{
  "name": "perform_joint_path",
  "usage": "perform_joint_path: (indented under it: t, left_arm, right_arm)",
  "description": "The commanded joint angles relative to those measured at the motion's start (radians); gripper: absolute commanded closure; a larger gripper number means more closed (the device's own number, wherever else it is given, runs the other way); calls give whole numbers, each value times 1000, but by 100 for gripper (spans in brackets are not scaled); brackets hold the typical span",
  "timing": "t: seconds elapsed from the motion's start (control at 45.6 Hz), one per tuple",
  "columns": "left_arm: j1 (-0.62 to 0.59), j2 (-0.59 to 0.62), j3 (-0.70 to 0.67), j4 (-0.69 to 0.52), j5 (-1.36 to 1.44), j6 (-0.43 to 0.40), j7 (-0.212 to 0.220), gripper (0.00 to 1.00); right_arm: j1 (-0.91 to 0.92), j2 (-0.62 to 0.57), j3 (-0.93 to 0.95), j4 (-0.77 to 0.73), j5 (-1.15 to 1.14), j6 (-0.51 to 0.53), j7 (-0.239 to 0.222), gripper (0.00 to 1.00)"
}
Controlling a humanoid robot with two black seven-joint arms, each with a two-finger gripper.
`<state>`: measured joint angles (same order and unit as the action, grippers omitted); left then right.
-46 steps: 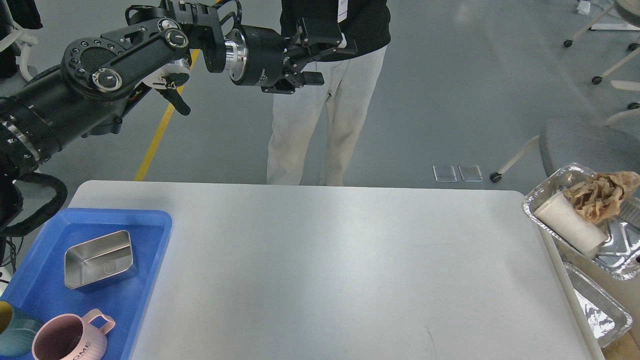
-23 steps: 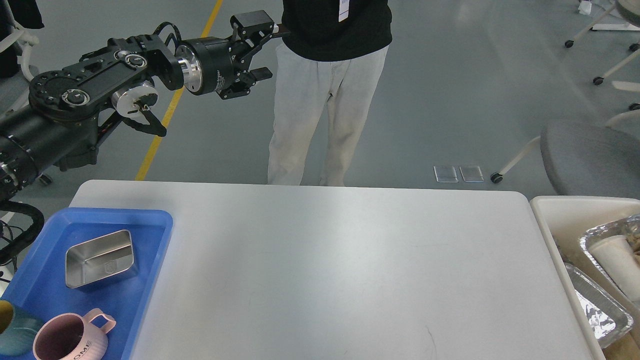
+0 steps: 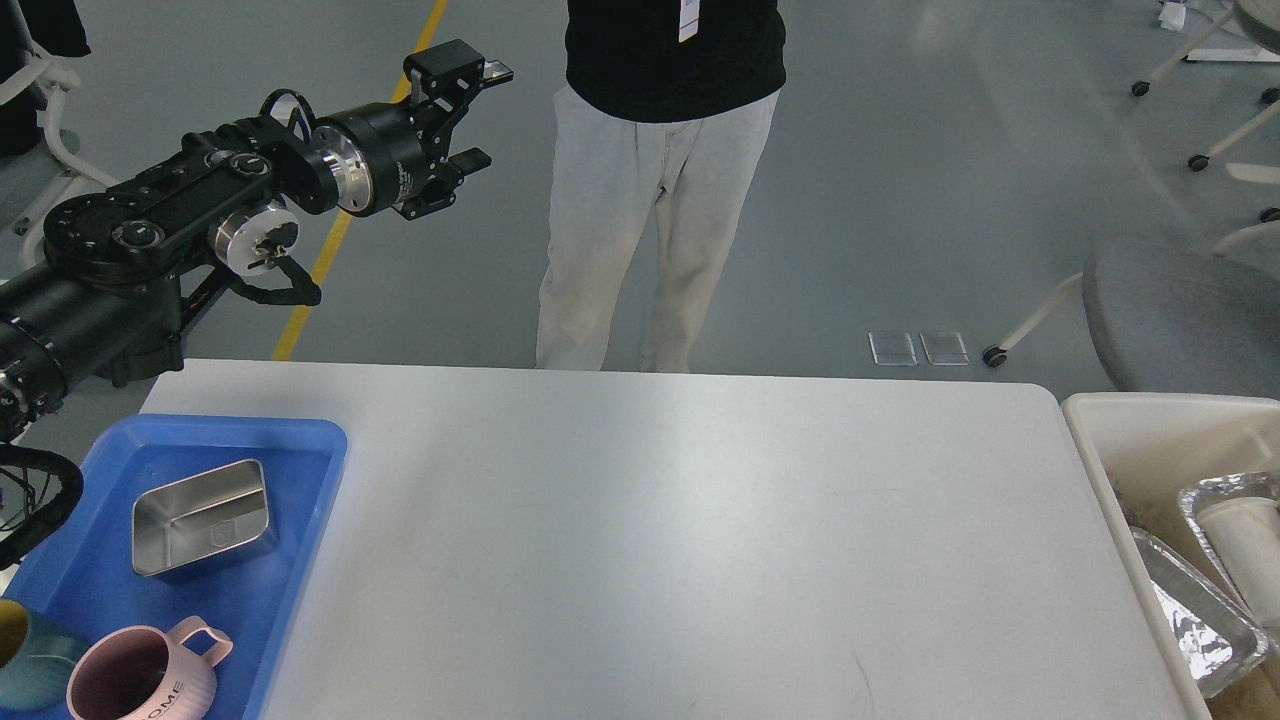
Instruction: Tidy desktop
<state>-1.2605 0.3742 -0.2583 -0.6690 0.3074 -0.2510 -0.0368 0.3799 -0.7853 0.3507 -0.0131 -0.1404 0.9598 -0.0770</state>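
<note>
Desktop [image 3: 650, 540]: white, spread below me, bare across its middle; tidying looks finished. Blue tray [image 3: 300, 560] at its left end holds steel box [image 3: 200, 515] and pink mug [image 3: 140, 675]; cream bin [image 3: 1100, 440] just off its right edge holds foil pans [image 3: 1195, 610]. My left gripper [image 3: 470, 115]: fingers apart, empty, has drawn back leftward (keep it high over the tray). Right gripper unseen.

Left arm comes in from the left edge, raised well above the desktop's [image 3: 680, 520] far-left corner and stretched out past its far edge. Left gripper [image 3: 478, 115] points right and slightly up, its two fingers spread apart with nothing between them, upper finger [image 3: 455, 66] clearly higher than the lower one. Right arm out of frame.
</note>
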Motion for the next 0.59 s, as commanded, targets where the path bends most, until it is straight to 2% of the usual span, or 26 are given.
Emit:
perform_joint_path:
  t: [0.0, 0.153, 0.263, 0.46, 0.57]
  left_arm:
    - [26, -9, -19, -1, -8, 87, -9, 4]
    - [59, -26, -64, -1, -8, 133, -14, 4]
    - [73, -28, -76, -1, -8, 133, -14, 4]
    - [76, -28, -76, 2, -10, 145, -12, 3]
    - [85, -28, -96, 2, -28, 203, -14, 3]
  right_arm:
    - [-4, 12, 27, -11, 4, 0, 2, 49]
    - [-7, 12, 66, -13, 4, 0, 6, 25]
    - [-16, 14, 94, -13, 4, 0, 6, 3]
    - [-3, 15, 197, -11, 4, 0, 9, 2]
    - [31, 35, 278, -10, 4, 0, 9, 1]
